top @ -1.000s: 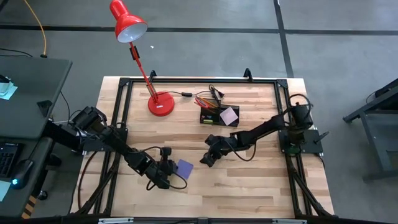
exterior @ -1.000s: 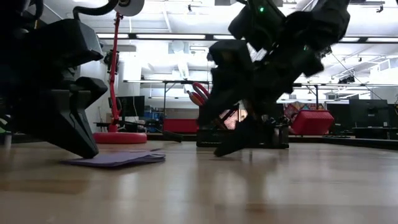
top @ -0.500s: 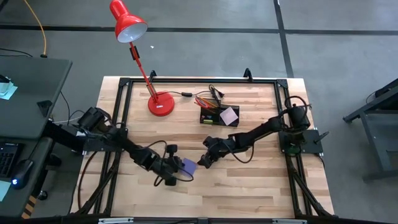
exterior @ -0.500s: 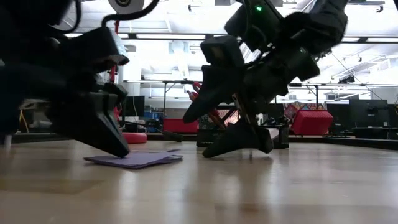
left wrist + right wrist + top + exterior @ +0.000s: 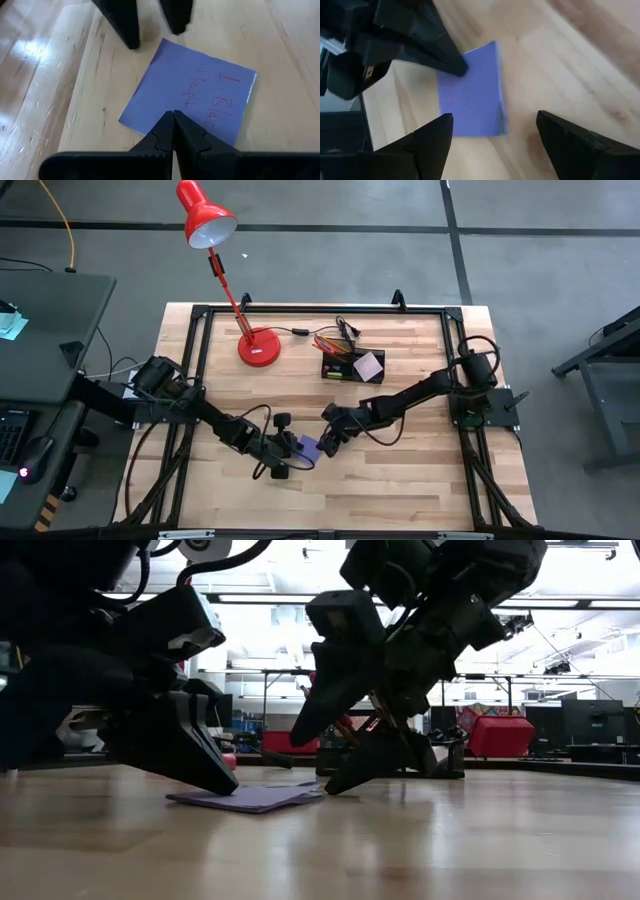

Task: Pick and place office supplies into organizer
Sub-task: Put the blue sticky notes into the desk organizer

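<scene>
The blue-purple pad lies flat on the bare wood of the table, toward the front middle, well apart from the black organizer at the back near the red lamp. It looks thin, light and limp, only a few sheets thick (red handwriting shows on its top face), so it would likely slide across the smooth wood at a push and bend if lifted by one corner. Since it sits nearly flush with the boards, the best hold is probably on a free edge or corner that has been raised a little, with one finger going under and one over; a pinch straight down from above would tend to skate off. The left gripper has its fingers pressed together into a single point, and that tip rests on the near edge of the pad, which seems to pin it in place. The right gripper faces it from the other side with its fingers spread wide, straddling the pad's opposite edge and holding nothing yet. In the low view the pad shows as a thin sliver between the two grippers, its edge toward the right gripper perhaps slightly raised.
</scene>
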Robot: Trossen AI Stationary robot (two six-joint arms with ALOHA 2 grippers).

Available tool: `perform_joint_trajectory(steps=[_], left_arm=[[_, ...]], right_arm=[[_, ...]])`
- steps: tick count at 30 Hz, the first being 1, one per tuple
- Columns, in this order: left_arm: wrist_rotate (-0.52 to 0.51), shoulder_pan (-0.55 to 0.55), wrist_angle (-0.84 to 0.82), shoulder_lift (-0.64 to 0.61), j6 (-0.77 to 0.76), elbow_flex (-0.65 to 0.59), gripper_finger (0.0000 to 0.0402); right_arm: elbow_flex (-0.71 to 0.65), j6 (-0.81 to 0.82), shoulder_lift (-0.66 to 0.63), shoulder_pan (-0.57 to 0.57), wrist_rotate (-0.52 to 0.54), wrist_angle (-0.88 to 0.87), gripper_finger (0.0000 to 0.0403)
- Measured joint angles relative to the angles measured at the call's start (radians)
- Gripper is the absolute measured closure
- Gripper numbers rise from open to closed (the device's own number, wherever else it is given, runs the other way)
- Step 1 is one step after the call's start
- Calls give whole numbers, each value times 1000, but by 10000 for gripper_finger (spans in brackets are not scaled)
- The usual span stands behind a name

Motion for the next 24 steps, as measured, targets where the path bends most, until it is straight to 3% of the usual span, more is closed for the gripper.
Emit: perform_joint_trajectory(steps=[9,14,24], left_arm=[[33,25,19,1,13,-1,401],[40,23,21,2,16,-1,401],[36,23,20,1,16,-1,401]], right_arm=[[120,-18,114,54,-97,8,116],[140,-23,122,71,-85,8,121],[135,-82,126,92,-109,90,198]])
